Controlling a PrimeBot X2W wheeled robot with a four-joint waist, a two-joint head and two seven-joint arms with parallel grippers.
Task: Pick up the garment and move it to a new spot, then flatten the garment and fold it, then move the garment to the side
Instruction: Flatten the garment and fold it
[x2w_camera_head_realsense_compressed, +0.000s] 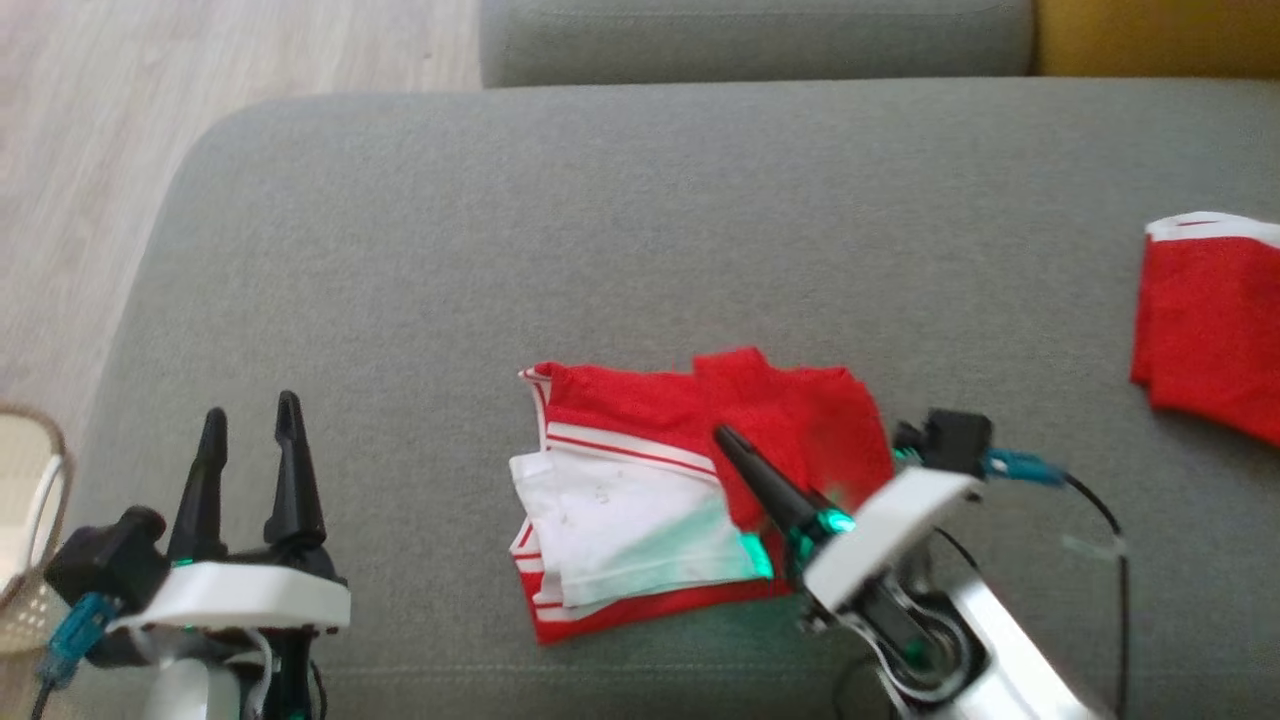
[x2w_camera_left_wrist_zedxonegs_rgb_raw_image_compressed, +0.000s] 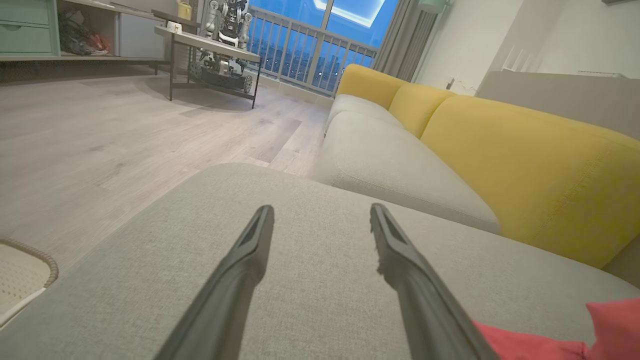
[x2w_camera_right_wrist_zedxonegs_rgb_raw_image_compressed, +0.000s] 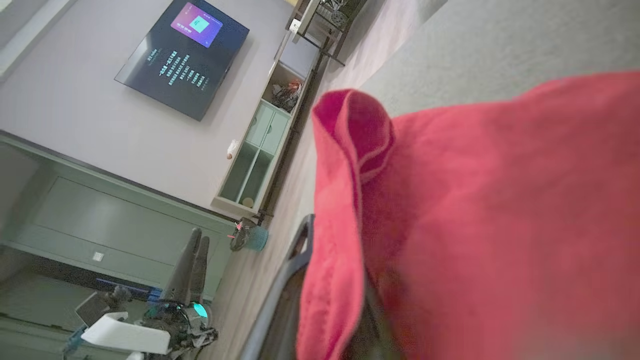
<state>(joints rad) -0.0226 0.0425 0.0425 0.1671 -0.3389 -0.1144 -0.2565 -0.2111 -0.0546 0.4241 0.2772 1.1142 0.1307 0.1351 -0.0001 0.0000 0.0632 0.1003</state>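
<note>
L gripper (x2w_camera_head_realsense_compressed: 250, 410) sits low left over the grey sofa cushion (x2w_camera_head_realsense_compressed: 400, 250), jaws spread wide. Garment (x2w_camera_head_realsense_compressed: 640, 470) lies mid-cushion, nr the front edge: red w/ a white panel & red-white striped trim, roughly folded, red flap bunched on its right side. R gripper (x2w_camera_head_realsense_compressed: 735, 450) has jaws pressed together, pinching that flap. Second red cloth (x2w_camera_head_realsense_compressed: 1210, 320) is far right, well apart.

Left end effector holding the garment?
No, the left end effector stands open over the bare grey cushion, apart from the red-and-white garment.
</note>
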